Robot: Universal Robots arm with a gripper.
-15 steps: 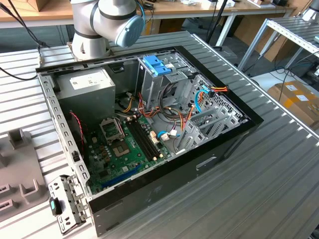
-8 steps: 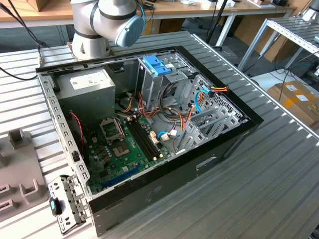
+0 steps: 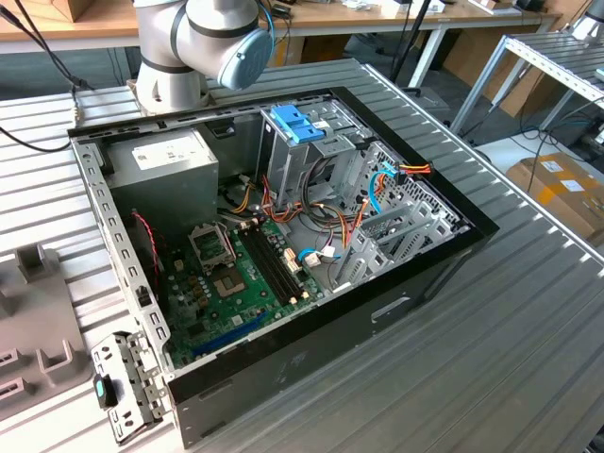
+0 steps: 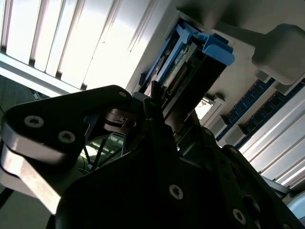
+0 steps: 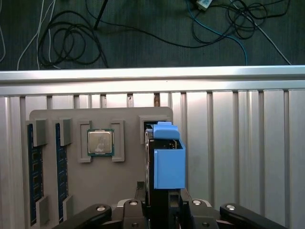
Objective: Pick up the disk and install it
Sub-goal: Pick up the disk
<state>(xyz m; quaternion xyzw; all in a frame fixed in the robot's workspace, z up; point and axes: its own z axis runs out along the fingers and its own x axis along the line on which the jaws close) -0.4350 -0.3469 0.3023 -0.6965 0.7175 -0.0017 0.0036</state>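
while the gripper [image 5: 163, 198] clasps the disk [image 5: 167, 160], grey tray [image 5: 126, 179] behind, processor chip [image 5: 100, 142], memory sticks [image 5: 33, 169] alongside

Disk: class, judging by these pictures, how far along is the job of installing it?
Done: the gripper is at the disk, which stands on edge at the grey tray. In hand: taking the disk; whether it is gripped is unclear. Left: it is not yet in the open computer.

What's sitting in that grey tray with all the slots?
The tray holds a processor chip, blue memory sticks and the disk, standing upright in a blue bracket. The gripper covers its lower end.
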